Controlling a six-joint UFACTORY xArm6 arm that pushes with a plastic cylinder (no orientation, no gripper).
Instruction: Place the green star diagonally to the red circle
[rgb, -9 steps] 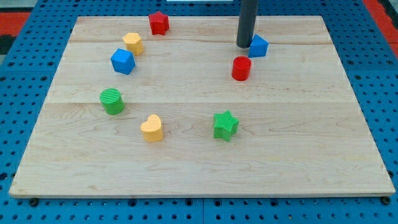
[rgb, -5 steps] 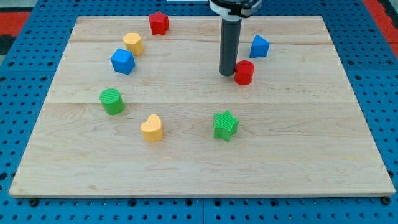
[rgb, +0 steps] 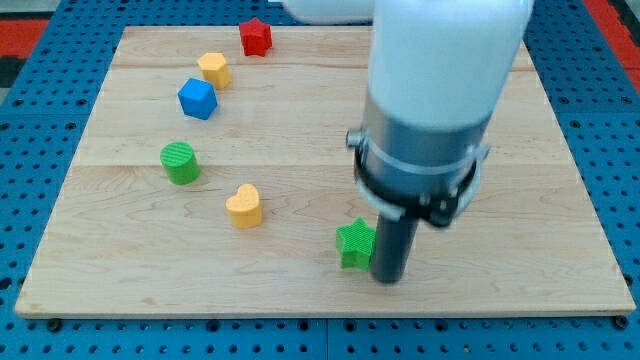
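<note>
The green star lies near the view's bottom middle of the wooden board. My tip rests on the board right against the star's right side, slightly below it. The red circle is hidden behind the arm's large white and grey body, which fills the view's upper right. The blue block that stood near the red circle is hidden too.
A red star sits at the view's top. A yellow block and a blue cube lie at the upper left. A green cylinder and a yellow heart lie left of the green star.
My tip has swept from beside the red circle down to the green star's right side. The star has shifted down and slightly left. The arm now covers the red circle.
</note>
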